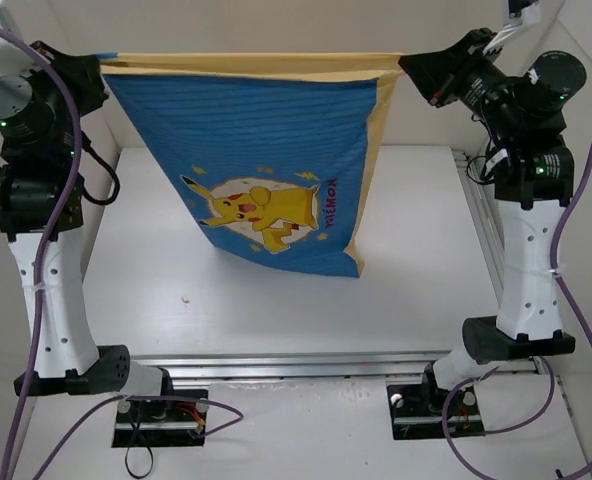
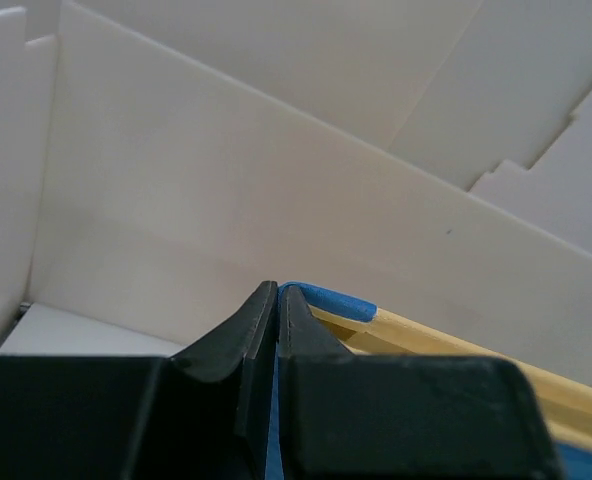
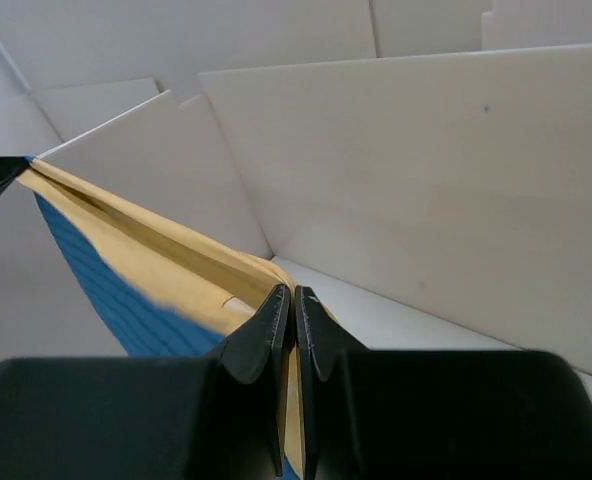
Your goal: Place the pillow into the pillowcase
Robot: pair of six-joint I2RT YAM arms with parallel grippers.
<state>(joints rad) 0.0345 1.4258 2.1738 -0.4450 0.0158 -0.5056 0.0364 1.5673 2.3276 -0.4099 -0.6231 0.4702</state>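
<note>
I see the pillowcase [image 1: 251, 150] suspended in the air over the far half of the table [image 1: 176, 290], stretched between the two arms. Its upper edge runs nearly level from left to right. The blue face is turned toward the overhead camera, with the yellow Pikachu print [image 1: 261, 208] and small stars in its lower half. The plain yellow-orange face shows as a band along the upper edge and as a strip down the right side. The lower edge slants, and the right lower corner hangs lowest. I cannot tell whether that corner touches the table surface.

The left gripper [image 1: 98, 68] is at the upper left corner of the fabric. In the left wrist view its jaws [image 2: 278, 290] are clenched together, with a blue fold of the pillowcase [image 2: 336, 303] pinched at the tips and the yellow-orange layer running off to the right.

The right gripper [image 1: 408, 68] is at the upper right corner. In the right wrist view its jaws [image 3: 292, 292] are pressed tight on the yellow-orange layer of the pillowcase [image 3: 106, 270], and the cloth runs away taut toward the upper left, blue on its lower side.

Both arms stand raised from their bases at the near edge. A metal rail [image 1: 326, 365] crosses the near side of the table between the bases. Purple cables [image 1: 46, 230] run along each arm. White panels [image 2: 276, 200] enclose the far side of the workspace.
</note>
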